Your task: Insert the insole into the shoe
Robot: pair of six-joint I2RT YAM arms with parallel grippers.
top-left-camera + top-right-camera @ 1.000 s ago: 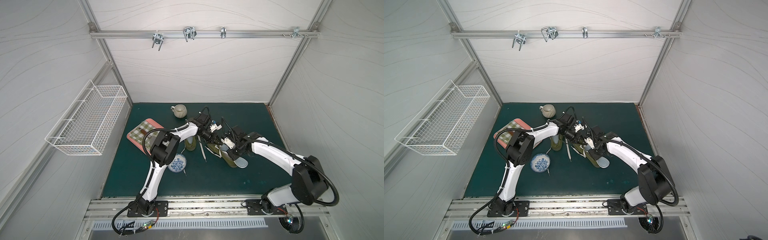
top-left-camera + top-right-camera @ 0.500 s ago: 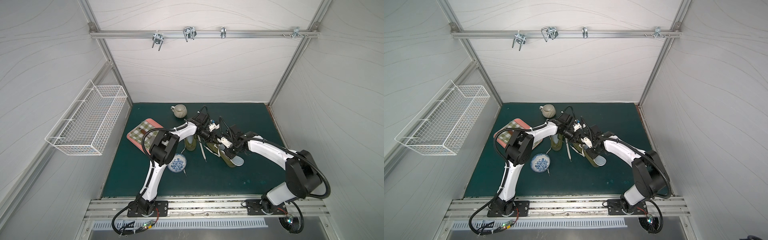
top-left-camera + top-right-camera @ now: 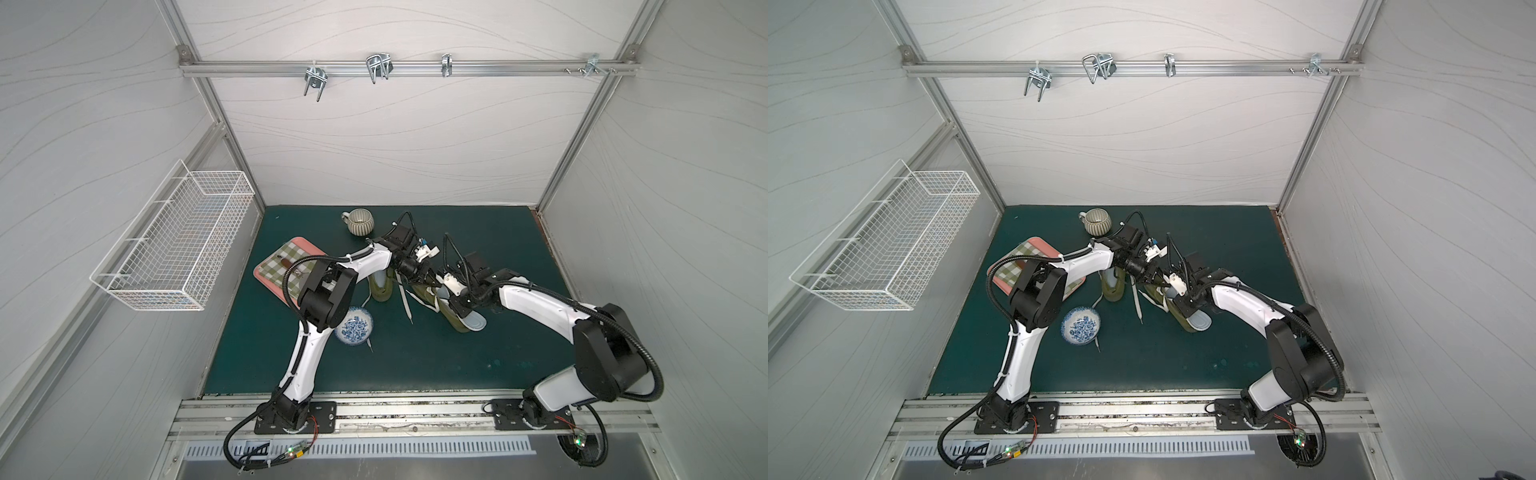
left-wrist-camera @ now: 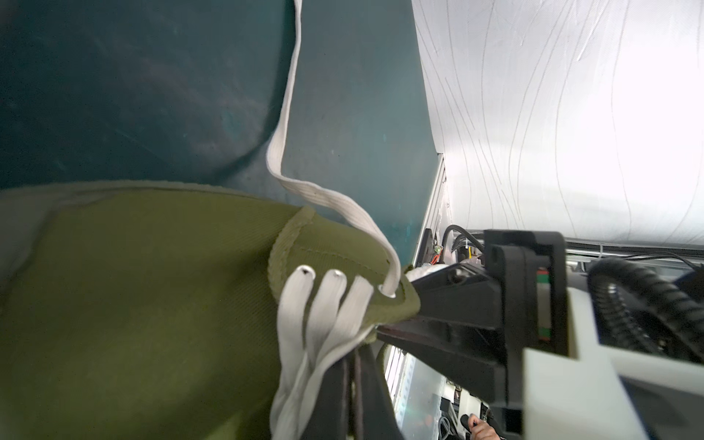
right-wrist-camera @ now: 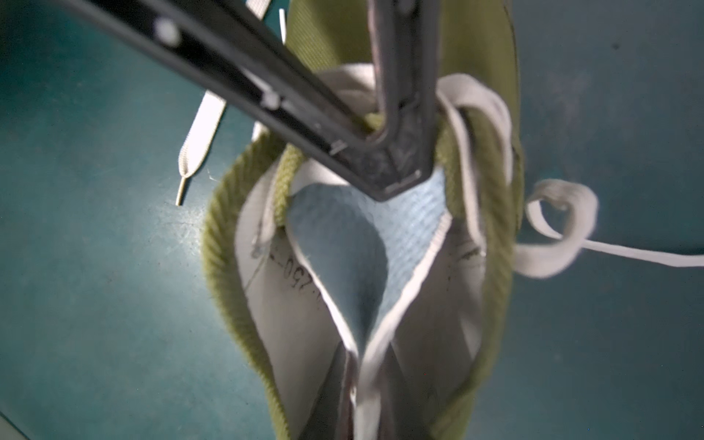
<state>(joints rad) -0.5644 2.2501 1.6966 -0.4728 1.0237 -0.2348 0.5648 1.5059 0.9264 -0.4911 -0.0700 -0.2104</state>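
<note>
left gripper (image 3: 433, 281): jaws pressed together on the shoe (image 5: 224, 244), pinching the top of the olive tongue between the eyelet flaps. Left wrist view shows the eyelet flap lying free beside the tips, with the bunched white lace against them.
right gripper (image 5: 362, 396): jaws nearly closed, pinching the insole (image 5: 343, 247) at its folded rear part. One finger sits on each side of the fold in the right wrist view.
insole: light blue with a white edge, folded lengthwise into a V. Front part is down inside the shoe's opening, under the left gripper's tips. Rounded heel end sticks out past the collar in both top views. Not seated flat.
shoe: olive canvas with a grey lining, lying on the green bench (image 3: 415, 365) between the two arms. Heel points toward the bench's front edge. Toe end is hidden under the grippers. Opening is spread wide.
lace (image 3: 405, 305): white, flat, loose. One end trails across the bench, and a loop curls just beside the shoe.
second shoe (image 3: 380, 289): same olive, under the left forearm, near the first but apart from it.
mug (image 3: 360, 221): striped, upright, at the back of the bench.
bowl (image 3: 353, 330): blue-and-white pattern, just in front of the second shoe, beside the left elbow.
tray (image 3: 286, 266): pink rim, checked cloth, partly covered by the left arm.
basket (image 3: 178, 245): white wire, hung on the left wall.
</note>
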